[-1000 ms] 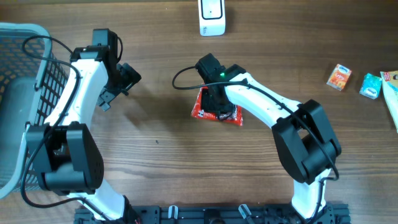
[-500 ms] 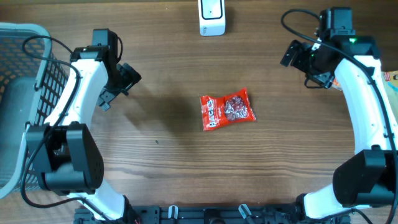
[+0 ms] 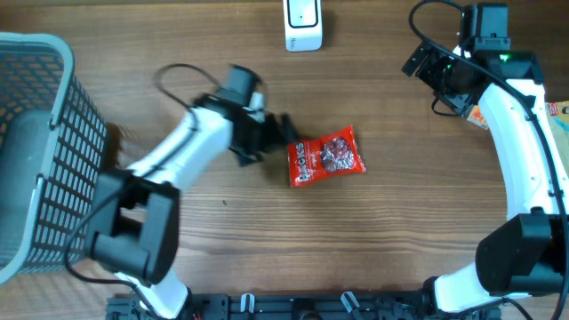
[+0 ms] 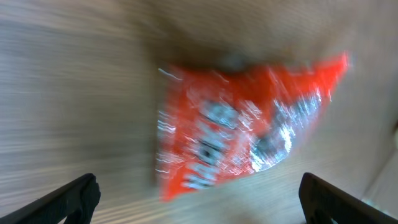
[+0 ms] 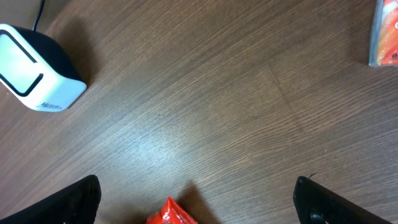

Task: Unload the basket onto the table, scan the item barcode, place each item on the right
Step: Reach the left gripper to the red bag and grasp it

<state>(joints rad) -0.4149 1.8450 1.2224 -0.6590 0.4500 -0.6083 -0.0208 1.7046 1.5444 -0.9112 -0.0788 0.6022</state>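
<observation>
The item is a red snack packet lying flat on the wooden table near the middle. My left gripper hovers open just off its left end. In the left wrist view the packet is motion-blurred and lies ahead of the open gripper, with nothing between the fingertips. The white barcode scanner stands at the table's far edge. My right gripper is open and empty at the far right, well away from the packet. Its camera shows the scanner and one corner of the packet.
A grey wire basket fills the left side. A small orange box sits partly behind the right arm and shows again as the orange box at the wrist view's right edge. Another package edge is at the far right.
The right gripper let go of the packet and pulled back to the far right. The left arm then swung from the left side over to the packet's left end.
</observation>
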